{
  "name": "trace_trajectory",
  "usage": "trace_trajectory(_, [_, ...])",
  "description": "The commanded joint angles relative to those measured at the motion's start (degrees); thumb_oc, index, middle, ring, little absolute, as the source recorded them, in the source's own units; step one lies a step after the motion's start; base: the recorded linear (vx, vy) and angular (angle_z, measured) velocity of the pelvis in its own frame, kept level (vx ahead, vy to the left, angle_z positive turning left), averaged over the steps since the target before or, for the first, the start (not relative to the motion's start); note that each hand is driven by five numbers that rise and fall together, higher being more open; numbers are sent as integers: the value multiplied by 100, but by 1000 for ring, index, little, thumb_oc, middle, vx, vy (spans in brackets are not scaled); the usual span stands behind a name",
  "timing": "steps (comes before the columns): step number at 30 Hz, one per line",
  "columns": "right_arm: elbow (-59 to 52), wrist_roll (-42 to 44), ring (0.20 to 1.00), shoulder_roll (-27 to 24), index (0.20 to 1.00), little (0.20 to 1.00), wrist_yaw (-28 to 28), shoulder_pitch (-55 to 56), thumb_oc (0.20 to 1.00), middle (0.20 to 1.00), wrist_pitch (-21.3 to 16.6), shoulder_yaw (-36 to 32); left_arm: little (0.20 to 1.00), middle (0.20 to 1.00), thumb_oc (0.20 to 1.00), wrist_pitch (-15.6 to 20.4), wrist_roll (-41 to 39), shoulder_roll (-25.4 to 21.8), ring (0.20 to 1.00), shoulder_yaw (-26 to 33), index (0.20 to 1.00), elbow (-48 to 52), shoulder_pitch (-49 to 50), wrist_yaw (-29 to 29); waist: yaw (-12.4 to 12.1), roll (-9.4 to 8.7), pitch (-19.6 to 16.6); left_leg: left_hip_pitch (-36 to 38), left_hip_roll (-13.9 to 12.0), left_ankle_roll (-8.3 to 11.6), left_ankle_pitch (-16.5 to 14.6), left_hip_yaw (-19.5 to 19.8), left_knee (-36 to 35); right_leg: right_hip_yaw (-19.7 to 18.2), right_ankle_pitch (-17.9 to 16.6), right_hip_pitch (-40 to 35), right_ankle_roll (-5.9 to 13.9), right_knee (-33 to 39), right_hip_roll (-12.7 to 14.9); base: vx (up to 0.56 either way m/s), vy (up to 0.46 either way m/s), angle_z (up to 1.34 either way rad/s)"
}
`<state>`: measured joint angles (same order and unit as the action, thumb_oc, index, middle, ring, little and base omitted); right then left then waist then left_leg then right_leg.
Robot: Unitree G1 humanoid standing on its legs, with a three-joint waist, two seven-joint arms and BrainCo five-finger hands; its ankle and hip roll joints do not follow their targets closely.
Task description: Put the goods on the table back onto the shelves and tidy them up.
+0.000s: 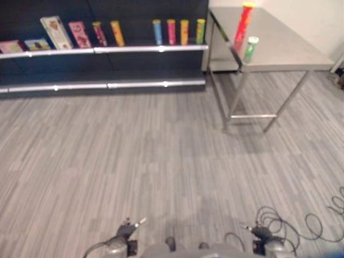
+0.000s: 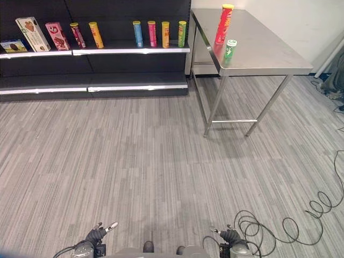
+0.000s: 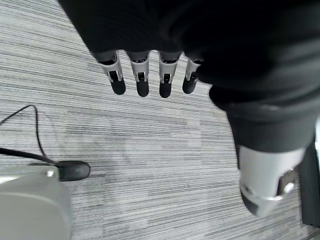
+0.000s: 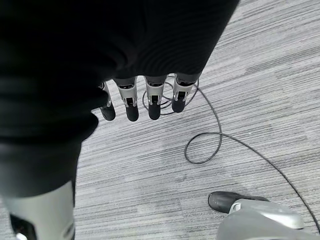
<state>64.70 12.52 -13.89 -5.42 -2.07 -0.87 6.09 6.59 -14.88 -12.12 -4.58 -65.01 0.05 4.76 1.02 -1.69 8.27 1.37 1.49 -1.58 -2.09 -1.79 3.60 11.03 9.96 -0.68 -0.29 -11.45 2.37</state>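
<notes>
right eye view: red tube (image 2: 223,23) and green can (image 2: 230,50) left on table (image 2: 269,54); left hand (image 3: 145,80) and right hand (image 4: 145,102) hang relaxed, holding nothing. table is best approached first, square on.

Shelves (image 2: 107,51) are cut off at the left edge, and a flat box (image 2: 12,46) there is half seen. Print on the shelf boxes and tubes is too small to be read. The counter (image 2: 258,51) far end is just below the top edge.
</notes>
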Motion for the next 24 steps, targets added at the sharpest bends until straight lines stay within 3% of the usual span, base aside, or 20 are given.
trace_trajectory(1, [-12, 88, 1000, -127, 1000, 1000, -20, -190, 1000, 1000, -169, 39, 1000, 1000, 1000, 178, 52, -171, 1000, -93, 1000, 73, -169, -42, 88, -108, -95, 228, -528, 683, -748, 276, 268, -33, -140, -654, 878, 845, 702, 0, 0, 0])
trace_trajectory(24, [28, 35, 1000, -78, 1000, 1000, -9, -116, 1000, 1000, -180, 102, 1000, 1000, 1000, 138, 21, -66, 1000, -42, 1000, -142, -109, -11, 141, -113, -140, 231, -553, 681, -750, 219, 233, -68, -143, -619, 870, 865, 696, -1, 0, 0])
